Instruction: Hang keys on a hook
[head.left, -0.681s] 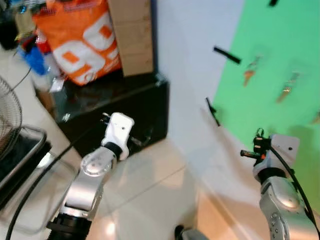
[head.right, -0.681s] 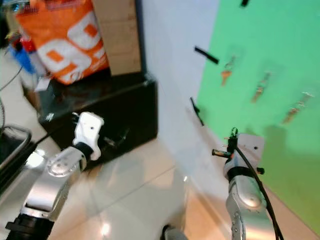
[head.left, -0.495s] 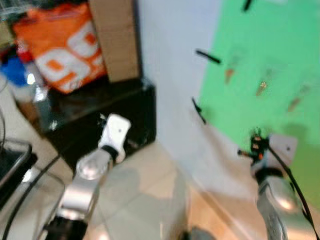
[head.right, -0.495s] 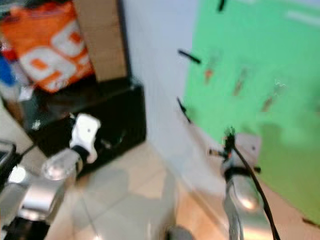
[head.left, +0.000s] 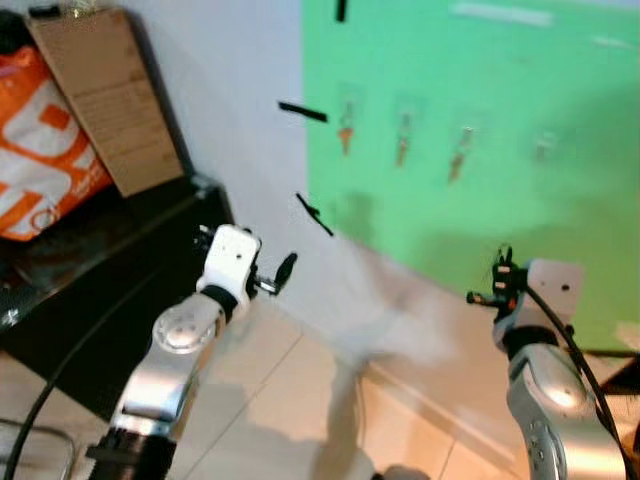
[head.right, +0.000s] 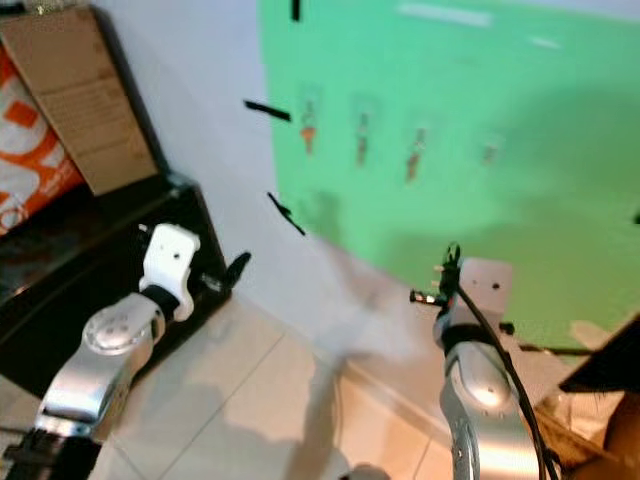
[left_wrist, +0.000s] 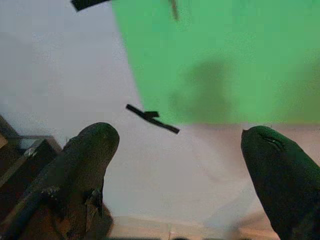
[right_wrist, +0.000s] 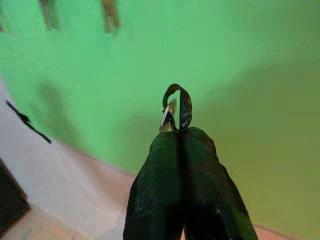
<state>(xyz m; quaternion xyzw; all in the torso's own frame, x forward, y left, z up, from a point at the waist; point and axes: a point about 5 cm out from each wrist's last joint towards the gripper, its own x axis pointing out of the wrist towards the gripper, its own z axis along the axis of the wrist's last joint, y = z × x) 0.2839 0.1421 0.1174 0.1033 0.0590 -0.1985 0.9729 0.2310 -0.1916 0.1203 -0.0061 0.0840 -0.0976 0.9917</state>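
Between right gripper (right_wrist: 177, 137) fingers pressed together (pinching), key ring (right_wrist: 178, 107) protruding past tips, left gripper (left_wrist: 180, 165) spread.

Three keys (head.left: 345, 135) hang, perhaps; one cardboard box (head.left: 105, 100); one orange bag (head.left: 35, 150).

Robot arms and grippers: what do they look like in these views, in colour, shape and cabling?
Both arms are silver metal with rounded joints. The left arm and the right arm each end in a white boxy wrist block, with a black cable running along each arm. The left gripper and the right gripper have long, rounded black fingers. Small orange-red fittings sit by the right wrist.
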